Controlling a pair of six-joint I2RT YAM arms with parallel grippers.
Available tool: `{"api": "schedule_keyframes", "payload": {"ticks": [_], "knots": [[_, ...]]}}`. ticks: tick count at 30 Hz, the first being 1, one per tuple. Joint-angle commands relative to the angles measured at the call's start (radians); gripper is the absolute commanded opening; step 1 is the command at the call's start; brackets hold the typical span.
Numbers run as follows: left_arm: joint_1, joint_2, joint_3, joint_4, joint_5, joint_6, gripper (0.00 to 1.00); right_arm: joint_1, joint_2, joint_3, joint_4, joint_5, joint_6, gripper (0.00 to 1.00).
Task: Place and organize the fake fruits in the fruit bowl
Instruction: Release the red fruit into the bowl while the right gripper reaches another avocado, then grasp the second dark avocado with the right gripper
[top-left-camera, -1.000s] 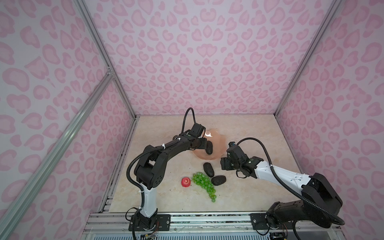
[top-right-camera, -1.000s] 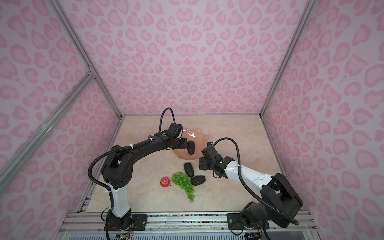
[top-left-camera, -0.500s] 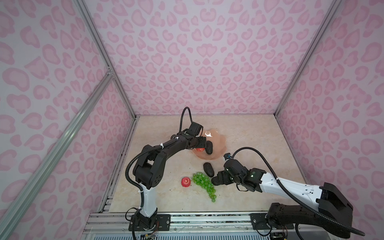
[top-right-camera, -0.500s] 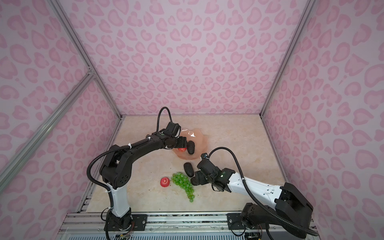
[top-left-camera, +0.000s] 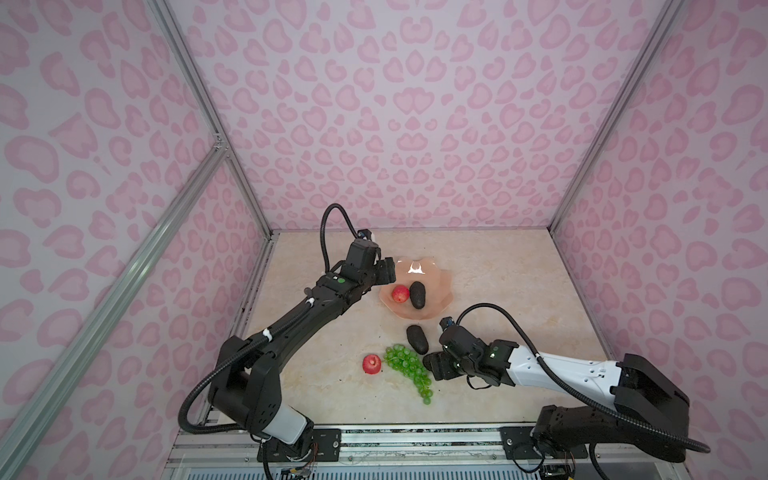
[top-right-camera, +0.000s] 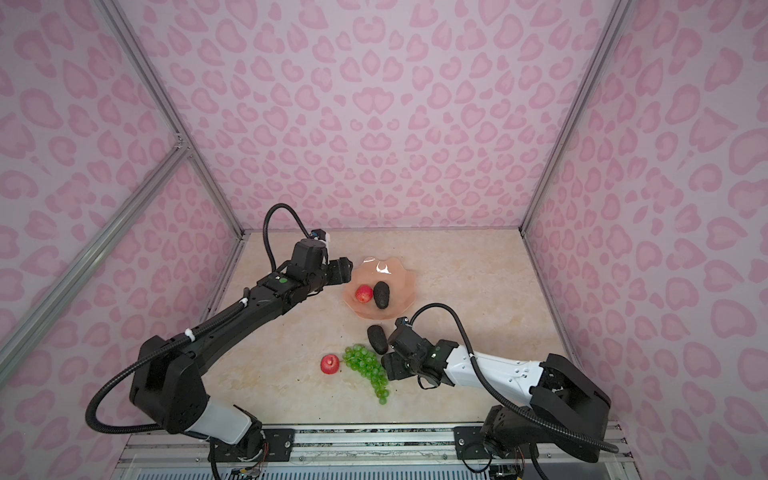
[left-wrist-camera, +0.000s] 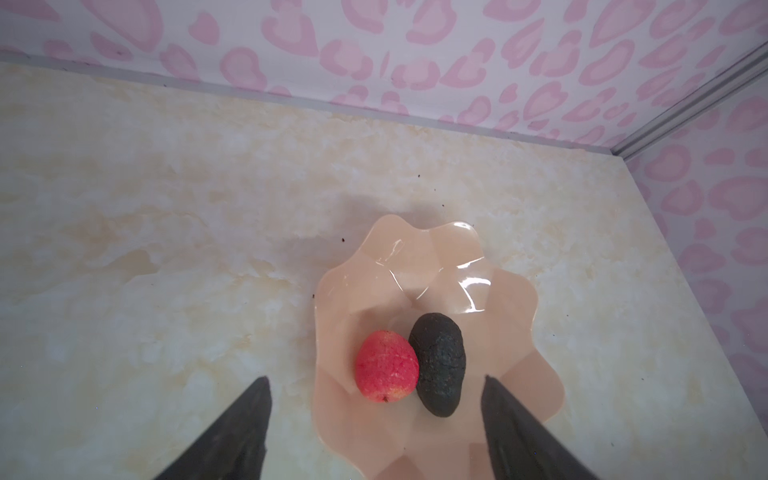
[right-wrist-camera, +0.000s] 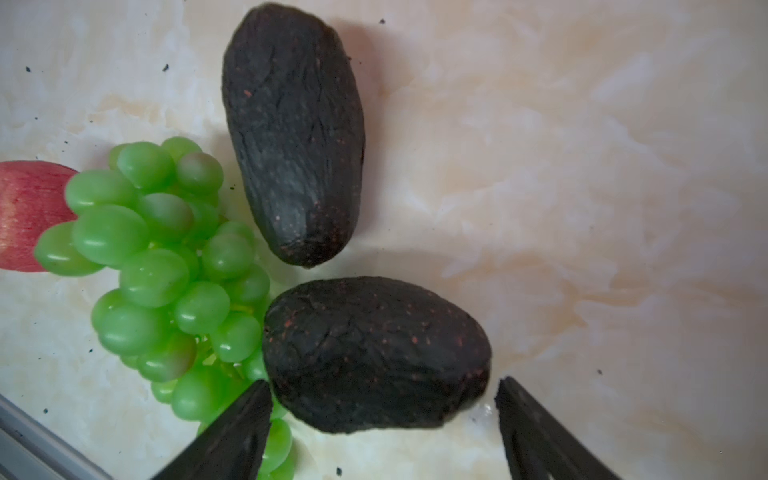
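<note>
1. Marbled beige tabletop (top-left-camera: 498, 270) inside pink-spotted walls carries the fruit bowl (top-left-camera: 436, 286) toward the back.
2. The step in hand looks like picking up the avocado (right-wrist-camera: 374, 353) that lies in front of the bowl, toward the arm bases, touching the grapes (top-left-camera: 407, 368). The right gripper (right-wrist-camera: 380, 388) straddles it with jaws spread wide and not yet closed on it.
3. To do this well, centre the avocado between the jaws and close across its short girth. The grape-side finger already overlaps the bunch, so keep it from snagging, then lift straight up before swinging to the bowl.
4. The bowl holds one apple (top-left-camera: 400, 294) and one bowl avocado (top-left-camera: 417, 295), touching side by side. Its far half is bare, so there is room.
5. Outside it, a second loose avocado (top-left-camera: 417, 339) lies between bowl and grapes. The other apple (top-left-camera: 371, 364) sits just beside the bunch.
6. The left gripper (left-wrist-camera: 375, 379) hangs at the bowl's edge, jaws wide and empty.
</note>
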Motion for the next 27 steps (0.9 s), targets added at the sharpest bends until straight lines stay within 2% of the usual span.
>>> {"api": "schedule_keyframes", "payload": {"ticks": [1, 10, 17, 21, 24, 27], "knots": [[0.015, -0.088, -0.059, 0.053, -0.083, 0.021, 0.83, -0.002, 0.038, 0.019, 0.023, -0.044, -0.006, 0.86], [0.049, -0.204, -0.153, 0.026, -0.096, 0.007, 0.85, -0.066, 0.130, 0.067, 0.071, -0.089, -0.009, 0.85], [0.054, -0.213, -0.163, 0.026, -0.094, 0.003, 0.85, -0.071, 0.186, 0.112, 0.047, -0.036, -0.035, 0.82], [0.054, -0.206, -0.162, 0.022, -0.088, 0.006, 0.85, -0.070, 0.171, 0.126, 0.005, 0.013, -0.129, 0.84], [0.056, -0.208, -0.168, 0.021, -0.091, 0.009, 0.85, -0.068, 0.115, 0.130, -0.043, 0.071, -0.259, 0.89], [0.058, -0.208, -0.173, 0.022, -0.092, 0.010, 0.85, -0.072, 0.099, 0.156, -0.084, 0.072, -0.401, 0.91]]}}
